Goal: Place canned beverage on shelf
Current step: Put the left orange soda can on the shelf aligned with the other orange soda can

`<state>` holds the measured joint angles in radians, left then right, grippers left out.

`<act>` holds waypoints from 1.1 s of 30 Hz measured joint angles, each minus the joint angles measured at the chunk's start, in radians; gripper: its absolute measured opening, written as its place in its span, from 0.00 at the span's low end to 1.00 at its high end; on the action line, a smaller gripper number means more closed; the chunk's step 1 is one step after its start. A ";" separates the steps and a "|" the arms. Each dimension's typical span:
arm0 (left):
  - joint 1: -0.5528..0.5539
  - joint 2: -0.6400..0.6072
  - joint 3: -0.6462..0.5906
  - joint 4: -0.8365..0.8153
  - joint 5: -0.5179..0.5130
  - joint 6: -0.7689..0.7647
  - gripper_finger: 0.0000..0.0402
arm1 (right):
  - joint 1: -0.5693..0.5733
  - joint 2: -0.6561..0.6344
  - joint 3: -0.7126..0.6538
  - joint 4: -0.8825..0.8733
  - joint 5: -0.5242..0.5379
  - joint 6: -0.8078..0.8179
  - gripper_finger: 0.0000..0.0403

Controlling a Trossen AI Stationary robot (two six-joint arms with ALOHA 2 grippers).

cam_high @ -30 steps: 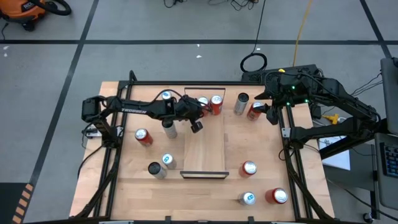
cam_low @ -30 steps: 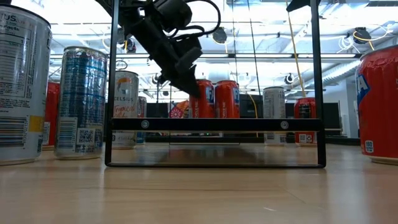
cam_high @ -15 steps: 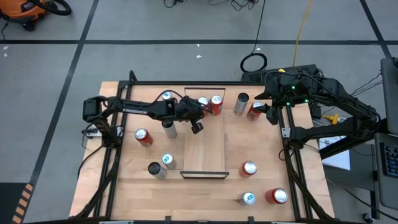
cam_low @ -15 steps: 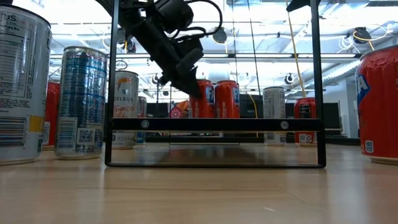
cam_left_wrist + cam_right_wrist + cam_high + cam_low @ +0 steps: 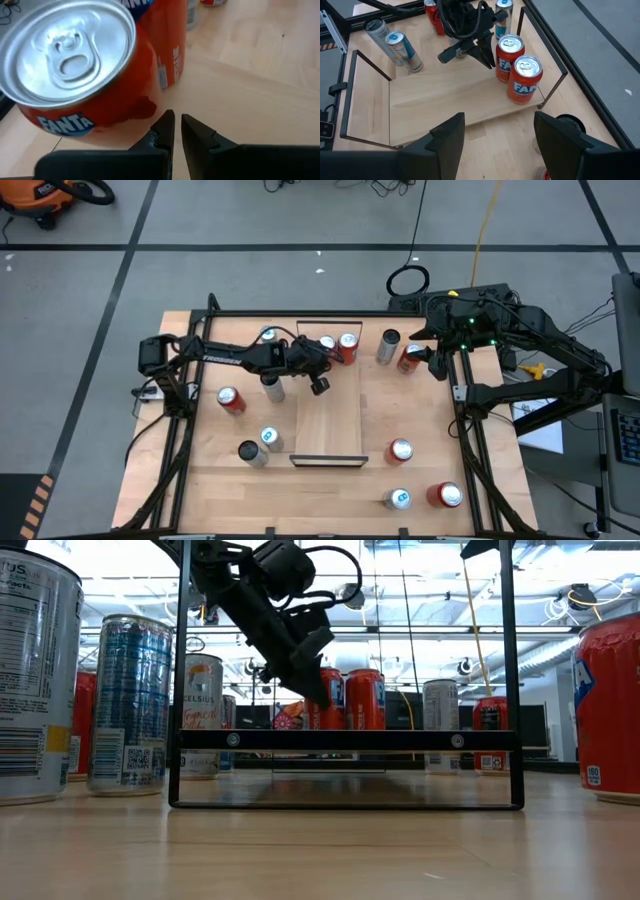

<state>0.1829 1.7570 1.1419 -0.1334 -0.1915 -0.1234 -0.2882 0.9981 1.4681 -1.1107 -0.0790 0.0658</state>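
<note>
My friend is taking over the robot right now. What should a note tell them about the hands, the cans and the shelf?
Left gripper: shut, empty, just above the shelf beside the two orange Fanta cans.
Right gripper: fingers apart, holding nothing, waiting at the table's far right side.
Done: two Fanta cans stand upright, side by side, at the shelf's far end.
Left: the rest of the shelf is bare. Loose cans stand on the table on both sides, ready to pick up next.

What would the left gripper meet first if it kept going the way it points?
Probably the shelf board: the shut left gripper angles downward beside the nearer Fanta can, which it might brush; depth is unclear.
</note>
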 joint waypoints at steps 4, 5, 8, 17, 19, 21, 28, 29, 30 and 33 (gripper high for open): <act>0.000 0.002 0.000 0.000 -0.001 0.000 0.09 | 0.000 0.000 0.000 0.000 0.000 -0.002 0.53; 0.000 0.002 0.000 0.000 -0.001 0.000 0.09 | 0.000 0.000 0.000 0.000 0.000 -0.003 0.53; 0.000 0.002 0.000 -0.002 -0.005 0.000 0.09 | 0.000 0.000 0.000 0.000 0.000 -0.006 0.53; 0.000 0.002 0.000 0.010 -0.019 0.009 0.09 | 0.000 0.000 0.000 0.000 0.000 -0.006 0.53; 0.001 0.002 0.000 0.022 -0.020 0.009 0.09 | 0.000 0.000 0.000 0.000 0.000 -0.006 0.53; 0.002 0.002 0.000 0.024 -0.021 0.009 0.09 | 0.000 0.000 0.000 0.000 0.000 -0.006 0.53; 0.007 0.006 0.000 0.025 -0.022 0.009 0.09 | 0.000 0.000 0.000 0.000 0.000 0.000 0.53; 0.008 0.006 0.000 0.030 -0.022 0.009 0.09 | 0.000 0.000 0.000 0.000 0.000 0.000 0.53; 0.008 0.007 0.000 0.037 -0.023 0.009 0.09 | 0.000 0.000 0.000 0.000 0.000 0.001 0.53; 0.008 0.007 0.000 0.062 -0.023 0.029 0.09 | 0.000 0.000 0.000 0.000 0.000 0.001 0.53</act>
<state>0.1913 1.7638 1.1416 -0.0719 -0.2147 -0.0947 -0.2886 0.9981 1.4681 -1.1107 -0.0789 0.0666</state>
